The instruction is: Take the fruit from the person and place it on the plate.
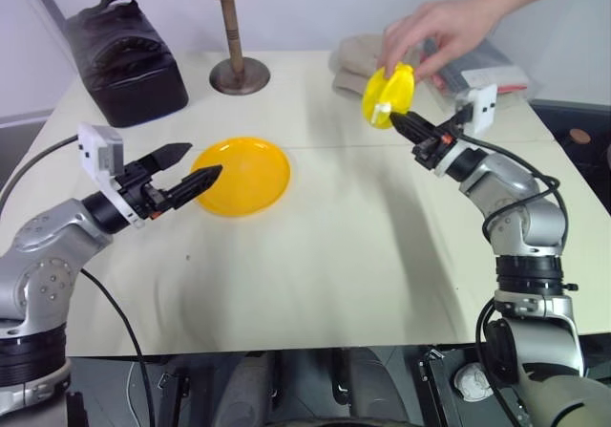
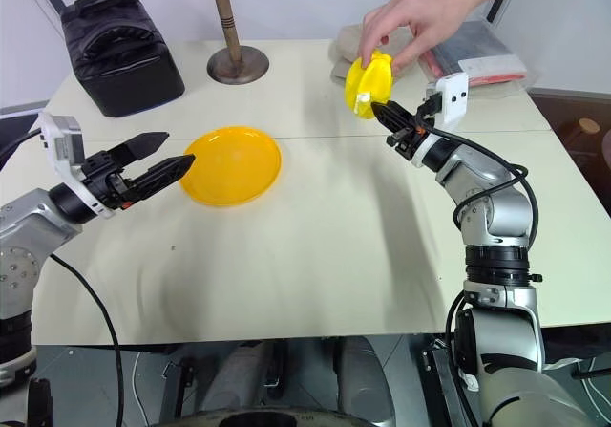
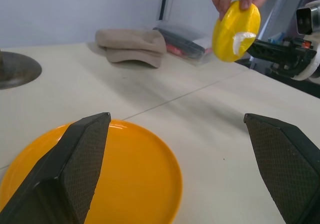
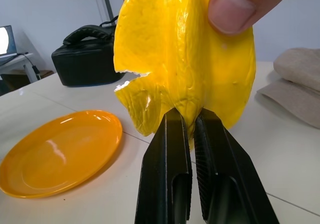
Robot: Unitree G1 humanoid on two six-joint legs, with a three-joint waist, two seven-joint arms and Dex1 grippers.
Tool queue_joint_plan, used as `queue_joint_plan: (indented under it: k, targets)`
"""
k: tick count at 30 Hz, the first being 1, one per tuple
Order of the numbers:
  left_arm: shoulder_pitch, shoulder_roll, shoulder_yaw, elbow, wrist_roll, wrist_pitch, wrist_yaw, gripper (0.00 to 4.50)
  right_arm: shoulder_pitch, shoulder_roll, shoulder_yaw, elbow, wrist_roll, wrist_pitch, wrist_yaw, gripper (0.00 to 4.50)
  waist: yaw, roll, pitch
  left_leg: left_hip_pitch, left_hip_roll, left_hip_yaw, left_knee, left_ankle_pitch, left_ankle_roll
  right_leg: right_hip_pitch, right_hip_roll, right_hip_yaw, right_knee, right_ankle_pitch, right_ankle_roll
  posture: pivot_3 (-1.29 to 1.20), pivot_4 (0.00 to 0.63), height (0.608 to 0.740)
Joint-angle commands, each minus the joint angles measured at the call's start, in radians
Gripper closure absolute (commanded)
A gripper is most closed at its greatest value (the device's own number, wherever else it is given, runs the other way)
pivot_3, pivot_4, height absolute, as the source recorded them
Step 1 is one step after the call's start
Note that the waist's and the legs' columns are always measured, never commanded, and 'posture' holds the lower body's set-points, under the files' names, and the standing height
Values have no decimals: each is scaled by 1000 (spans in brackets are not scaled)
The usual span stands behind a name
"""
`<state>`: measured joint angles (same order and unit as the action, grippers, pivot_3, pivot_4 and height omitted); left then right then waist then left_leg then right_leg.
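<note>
A person's hand [image 1: 441,28] holds the bright yellow ridged fruit [image 1: 389,93] above the table's far right part. My right gripper [image 4: 190,118] reaches up to the fruit [image 4: 185,58] from below and is shut on one of its thin lobes, while the person's fingers still grip its top. The round orange-yellow plate [image 1: 246,176] lies flat on the table to the left of the middle. My left gripper [image 1: 203,158] hovers open at the plate's left rim with nothing between its fingers [image 3: 75,159].
A black bag [image 1: 124,59] sits at the back left. A brown wooden stand [image 1: 232,26] is at the back centre. Behind the fruit lie a beige cap [image 3: 131,44] and a plastic packet [image 1: 487,64]. Bare tabletop [image 1: 363,236] stretches between plate and fruit.
</note>
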<state>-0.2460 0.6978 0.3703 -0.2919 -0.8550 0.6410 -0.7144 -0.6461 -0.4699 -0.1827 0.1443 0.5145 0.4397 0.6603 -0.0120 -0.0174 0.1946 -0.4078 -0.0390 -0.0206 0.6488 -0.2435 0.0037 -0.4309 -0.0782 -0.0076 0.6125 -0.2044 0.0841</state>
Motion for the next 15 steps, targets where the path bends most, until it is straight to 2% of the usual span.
queue_joint_plan:
  k: [1,8,12,15]
  targets:
    - [-1,6,32,-36,-10,-14,4,0,-25,1,-10,-21,2,-17,9,4492,0,0,0,0,0,0,0,0,0,0,0,0,0,0,0,0,150,740]
    - [-1,11,35,-35,-12,-12,0,0,-15,1,21,-67,14,20,38,4492,-1,0,0,0,0,0,0,0,0,0,0,0,0,0,0,0,150,740]
    - [23,40,68,-36,-18,0,-10,0,-19,70,79,-127,36,58,35,4492,-5,0,0,0,1,0,-1,0,0,-1,1,0,0,0,0,0,150,740]
    - [102,70,119,-38,-6,4,-26,0,-31,156,151,-124,16,51,35,4492,-12,0,0,0,1,0,-2,0,0,-2,1,1,1,0,0,0,150,740]
